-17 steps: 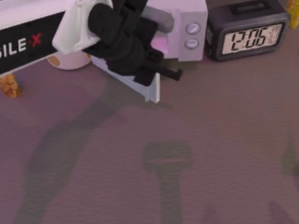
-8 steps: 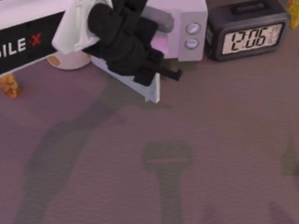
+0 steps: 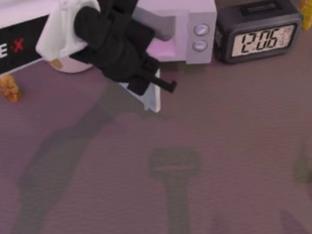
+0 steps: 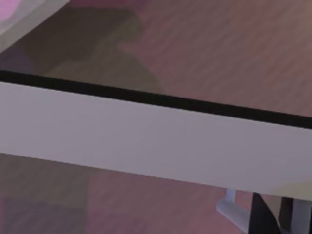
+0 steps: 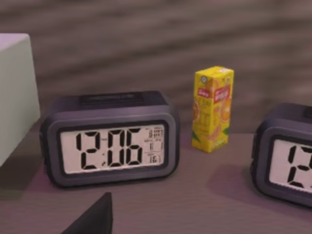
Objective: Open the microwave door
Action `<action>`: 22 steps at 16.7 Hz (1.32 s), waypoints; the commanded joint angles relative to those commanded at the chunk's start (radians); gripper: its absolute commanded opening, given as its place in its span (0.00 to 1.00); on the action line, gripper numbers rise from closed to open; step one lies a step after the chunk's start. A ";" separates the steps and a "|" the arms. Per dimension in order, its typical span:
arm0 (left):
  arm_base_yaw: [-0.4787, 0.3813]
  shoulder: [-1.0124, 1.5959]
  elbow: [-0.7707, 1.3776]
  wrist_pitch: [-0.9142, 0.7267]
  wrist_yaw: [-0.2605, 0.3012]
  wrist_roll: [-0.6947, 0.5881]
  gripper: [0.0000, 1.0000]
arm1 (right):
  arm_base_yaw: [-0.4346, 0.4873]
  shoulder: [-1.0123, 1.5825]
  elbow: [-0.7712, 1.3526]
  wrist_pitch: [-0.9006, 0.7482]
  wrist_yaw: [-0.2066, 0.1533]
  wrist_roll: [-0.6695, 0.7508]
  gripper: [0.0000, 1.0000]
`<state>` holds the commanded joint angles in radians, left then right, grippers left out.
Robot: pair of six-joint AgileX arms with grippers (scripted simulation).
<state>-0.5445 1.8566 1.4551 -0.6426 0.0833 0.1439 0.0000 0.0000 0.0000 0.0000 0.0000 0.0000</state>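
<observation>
A brown, wood-grained bench [image 3: 224, 145] carries everything here, crossed by long arm shadows. The microwave [image 3: 185, 20], white with two grey knobs, stands at the bench's far edge, and every other place is best told from it. The microwave door [image 3: 154, 96] is swung well out from the microwave's front toward the near side, hinged at the microwave's left, so the pale cavity shows behind it. In the left wrist view the door's white edge [image 4: 156, 141] fills the middle as a broad band with a dark line along it.

The left tool [image 3: 157, 80] sits right at the door's free edge, just in front of the microwave; its black fingers [image 3: 167, 85] reach past the panel, but whether they are apart or pressed on the door cannot be told.

Just right of the microwave stands a black digital clock [image 3: 258, 32] reading 12:06. Beyond the clock is a yellow juice carton [image 5: 212, 109], then a second clock [image 5: 287, 156]. Left of the microwave is a small orange object [image 3: 8, 88]. Of the right tool only a black fingertip is seen, at the bottom of the right wrist view.
</observation>
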 joint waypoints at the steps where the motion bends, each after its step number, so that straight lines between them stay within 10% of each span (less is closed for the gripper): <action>1: 0.005 -0.006 -0.009 0.001 0.007 0.014 0.00 | 0.000 0.000 0.000 0.000 0.000 0.000 1.00; 22: 0.007 -0.008 -0.012 0.001 0.010 0.019 0.00 | 0.000 0.000 0.000 0.000 0.000 0.000 1.00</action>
<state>-0.5377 1.8488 1.4434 -0.6419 0.0931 0.1627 0.0000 0.0000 0.0000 0.0000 0.0000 0.0000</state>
